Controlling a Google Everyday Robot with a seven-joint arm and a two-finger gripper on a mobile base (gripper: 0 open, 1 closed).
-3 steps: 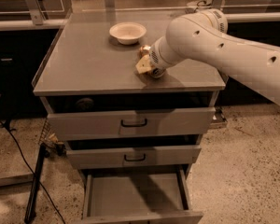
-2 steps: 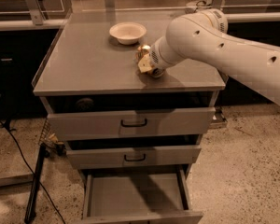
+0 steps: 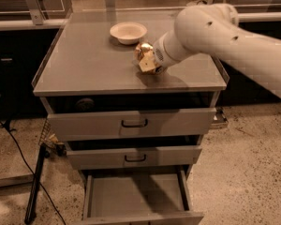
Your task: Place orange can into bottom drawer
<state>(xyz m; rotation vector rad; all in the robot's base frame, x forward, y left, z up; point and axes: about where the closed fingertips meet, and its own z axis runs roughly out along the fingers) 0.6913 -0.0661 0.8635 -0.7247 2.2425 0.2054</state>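
Observation:
The orange can (image 3: 144, 55), shiny gold-orange, is tilted just above the grey cabinet top (image 3: 84, 64), right of its middle, with a shadow under it. My gripper (image 3: 149, 62) is at the end of the white arm that comes in from the right, and it is shut on the can. A yellowish finger shows in front of the can. The bottom drawer (image 3: 131, 196) is pulled open at the foot of the cabinet, with a bare grey floor, well below and in front of the can.
A white bowl (image 3: 128, 32) sits on the cabinet top just behind and left of the can. Two closed drawer fronts with black handles (image 3: 133, 123) (image 3: 135, 158) are above the open drawer. A black stand and cable (image 3: 35, 186) are on the floor at the left.
The can and the gripper have moved slightly up; the can now sits a little higher above the cabinet top.

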